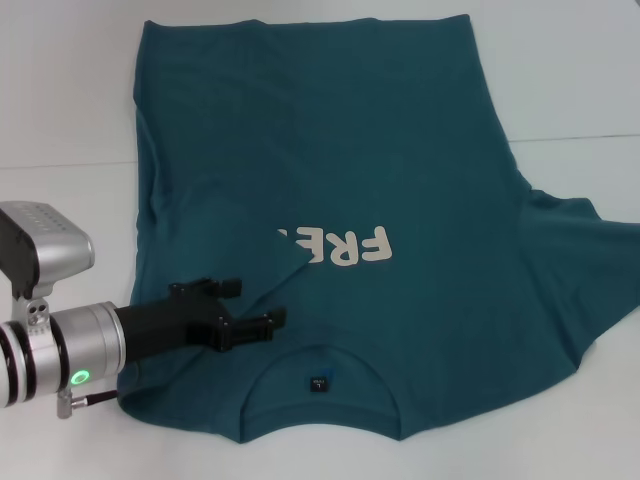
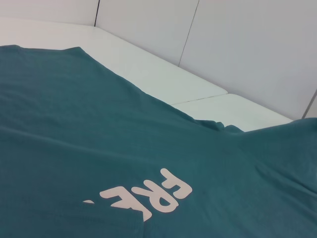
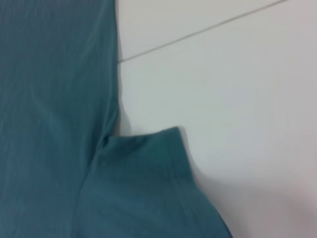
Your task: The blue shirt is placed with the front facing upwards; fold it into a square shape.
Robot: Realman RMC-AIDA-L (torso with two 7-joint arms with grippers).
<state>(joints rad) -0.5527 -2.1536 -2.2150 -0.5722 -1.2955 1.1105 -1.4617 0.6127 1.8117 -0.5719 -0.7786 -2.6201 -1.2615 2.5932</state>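
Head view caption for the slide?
Left gripper open over the blue shirt, its left side folded across the print.

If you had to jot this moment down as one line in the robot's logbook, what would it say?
blue shirt: front up, left side folded over, covering part of print | left gripper: open, over shirt near collar | right gripper: out of view | table: white

Silver left arm (image 1: 85,345), green light, black left claw (image 1: 240,305), perhaps open
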